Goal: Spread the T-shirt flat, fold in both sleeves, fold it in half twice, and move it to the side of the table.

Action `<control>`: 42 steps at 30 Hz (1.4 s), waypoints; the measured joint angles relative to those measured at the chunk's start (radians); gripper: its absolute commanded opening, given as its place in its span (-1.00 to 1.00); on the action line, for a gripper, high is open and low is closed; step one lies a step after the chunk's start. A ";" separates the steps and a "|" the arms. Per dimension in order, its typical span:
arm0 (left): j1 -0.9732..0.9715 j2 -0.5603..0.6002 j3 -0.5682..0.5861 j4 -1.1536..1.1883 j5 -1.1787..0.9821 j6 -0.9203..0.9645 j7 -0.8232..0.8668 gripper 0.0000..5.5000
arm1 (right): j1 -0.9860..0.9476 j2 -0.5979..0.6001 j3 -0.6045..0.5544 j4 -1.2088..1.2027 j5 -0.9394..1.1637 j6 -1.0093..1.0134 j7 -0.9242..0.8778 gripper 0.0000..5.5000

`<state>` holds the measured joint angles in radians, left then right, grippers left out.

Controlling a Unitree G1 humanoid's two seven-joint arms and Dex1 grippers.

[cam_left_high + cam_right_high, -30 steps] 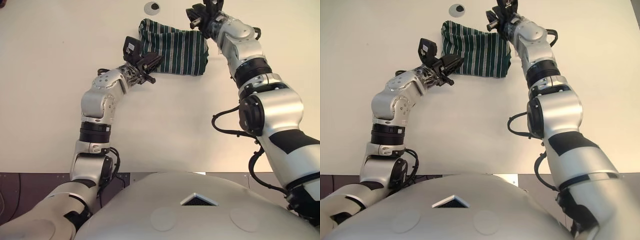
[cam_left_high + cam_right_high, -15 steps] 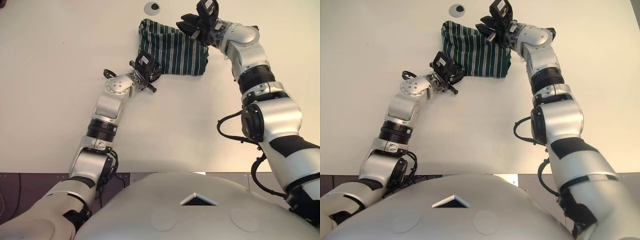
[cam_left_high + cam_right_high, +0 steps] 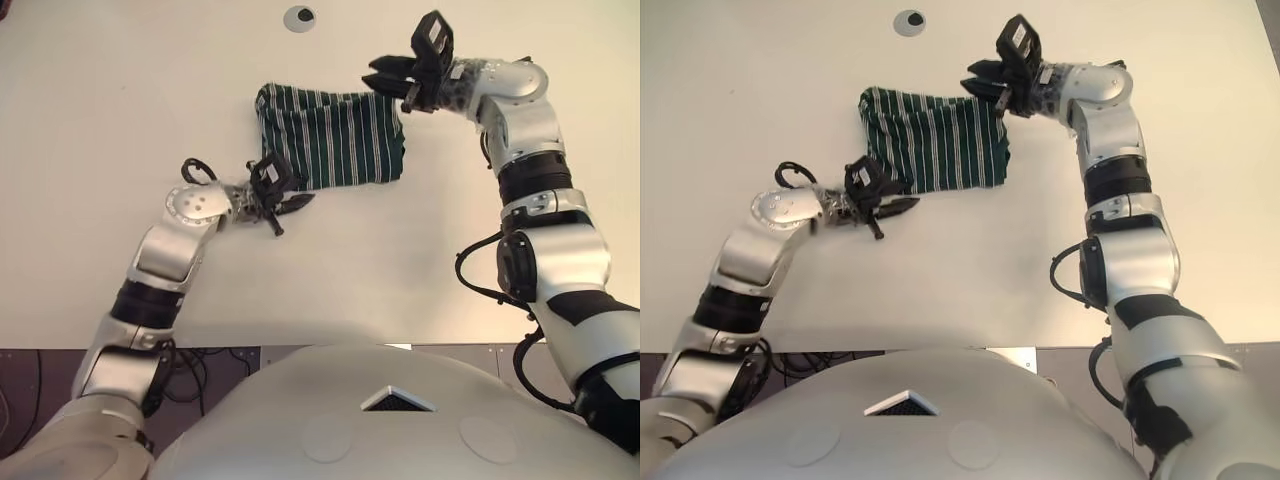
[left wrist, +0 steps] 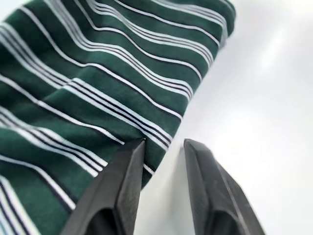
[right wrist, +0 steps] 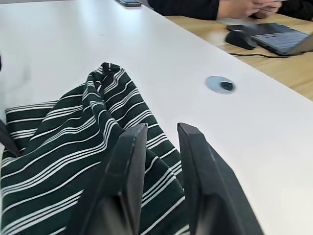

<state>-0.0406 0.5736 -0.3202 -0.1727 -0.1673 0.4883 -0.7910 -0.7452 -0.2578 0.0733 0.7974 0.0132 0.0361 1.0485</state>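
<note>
The T-shirt, dark green with thin white stripes, lies on the white desk as a compact, roughly square bundle. Its layers are stacked and its far-left corner is slightly puffed up, so the folding looks done and only the move to the side of the desk seems left. At the bundle's near-left corner sits the left pincer, low against the desk. In the left wrist view its two dark fingers are slightly spread with bare desk showing between them, and one tip touches the hem without clamping it. At the opposite, far-right corner the right pincer hangs just above the cloth. Its fingers are also parted, with striped fabric visible through the gap and none gripped. Working from two diagonal corners is probably deliberate: held or pushed there, the stack should travel as one piece without the upper layers sliding open. The loose top folds near the right pincer are the likely weak spot, since a shallow pinch there could lift only one layer. Farther back, a small round grommet is set into the desk, well apart from the shirt.
</note>
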 measured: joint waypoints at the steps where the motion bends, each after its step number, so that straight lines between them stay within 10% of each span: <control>1: 0.039 0.032 -0.001 -0.050 -0.017 0.005 -0.017 -0.49 | 0.013 0.000 0.010 -0.025 0.003 0.013 0.029 -0.59; 13: 0.185 0.248 0.161 -0.260 -0.223 0.229 -0.077 -0.49 | 0.185 -0.141 0.137 -0.476 0.114 0.332 0.334 -0.59; 28: 0.174 0.205 0.191 -0.318 -0.270 0.317 0.003 -0.49 | 0.393 -0.149 0.153 -0.758 0.193 0.632 0.060 -0.34; 42: 0.174 0.188 0.196 -0.321 -0.276 0.317 0.036 -0.49 | 0.402 -0.147 0.202 -0.716 0.193 0.631 -0.010 -0.99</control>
<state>0.1330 0.7612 -0.1242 -0.4936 -0.4434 0.8057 -0.7549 -0.3430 -0.4043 0.2749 0.0813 0.2065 0.6667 1.0390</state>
